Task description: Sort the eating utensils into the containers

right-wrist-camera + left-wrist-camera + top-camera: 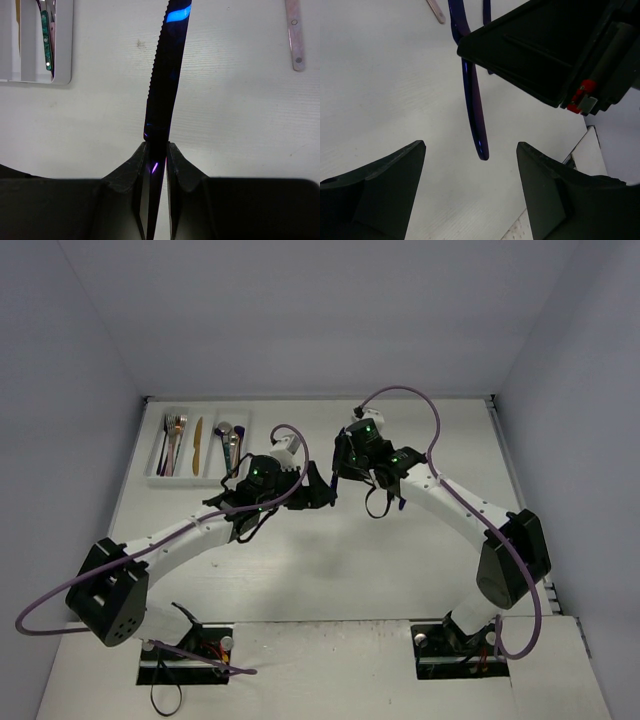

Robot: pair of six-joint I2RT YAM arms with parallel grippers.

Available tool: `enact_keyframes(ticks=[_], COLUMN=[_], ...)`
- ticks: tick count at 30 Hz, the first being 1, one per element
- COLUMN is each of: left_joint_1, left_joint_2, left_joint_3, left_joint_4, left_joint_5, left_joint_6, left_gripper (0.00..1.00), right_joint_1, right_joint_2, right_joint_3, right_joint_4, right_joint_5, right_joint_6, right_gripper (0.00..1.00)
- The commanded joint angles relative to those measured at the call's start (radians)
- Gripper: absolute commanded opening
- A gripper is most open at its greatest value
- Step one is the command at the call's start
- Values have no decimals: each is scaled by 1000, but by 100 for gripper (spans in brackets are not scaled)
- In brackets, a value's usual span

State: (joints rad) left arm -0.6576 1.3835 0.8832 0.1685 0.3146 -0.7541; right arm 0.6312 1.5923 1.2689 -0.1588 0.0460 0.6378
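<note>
My right gripper (157,145) is shut on a dark blue knife (165,75), whose serrated blade points away from the jaws above the white table. In the left wrist view the same knife (474,110) slants down from under the right gripper (545,50), its rounded handle end hanging free just ahead of my left gripper (470,145). That gripper is open, with nothing between its fingers. In the top view the two grippers, left (318,488) and right (345,472), meet at mid-table. The white tray (160,475) of containers holds forks (175,440), a gold knife (198,440) and spoons (228,440).
A pink-handled utensil (295,35) lies loose on the table beyond the right gripper, and its handle (436,11) also shows in the left wrist view. Another dark utensil (486,10) lies beside it. The tray's corner (62,75) shows at the upper left of the right wrist view.
</note>
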Motion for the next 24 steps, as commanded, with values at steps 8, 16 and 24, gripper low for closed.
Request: enact_keyframes(ticks=[8,16,24], left_joint_1=[-30,-36,-34], left_joint_2=[84,101,72], left_joint_3=[99,112,82], left_joint_4=[149,177,175], left_joint_5=[23,21,-10], left_joint_6=[-61,-77,-71], left_gripper=[53,13,0], right_joint_1=[10,10,8], right_joint_2=[-108,-130,-118], right_joint_3=[-43,-66,-79], right_joint_4=[139,180,186], right_joint_5=[-33,-37,-26], right_joint_6=[71,83,81], right_gripper=[0,0,21])
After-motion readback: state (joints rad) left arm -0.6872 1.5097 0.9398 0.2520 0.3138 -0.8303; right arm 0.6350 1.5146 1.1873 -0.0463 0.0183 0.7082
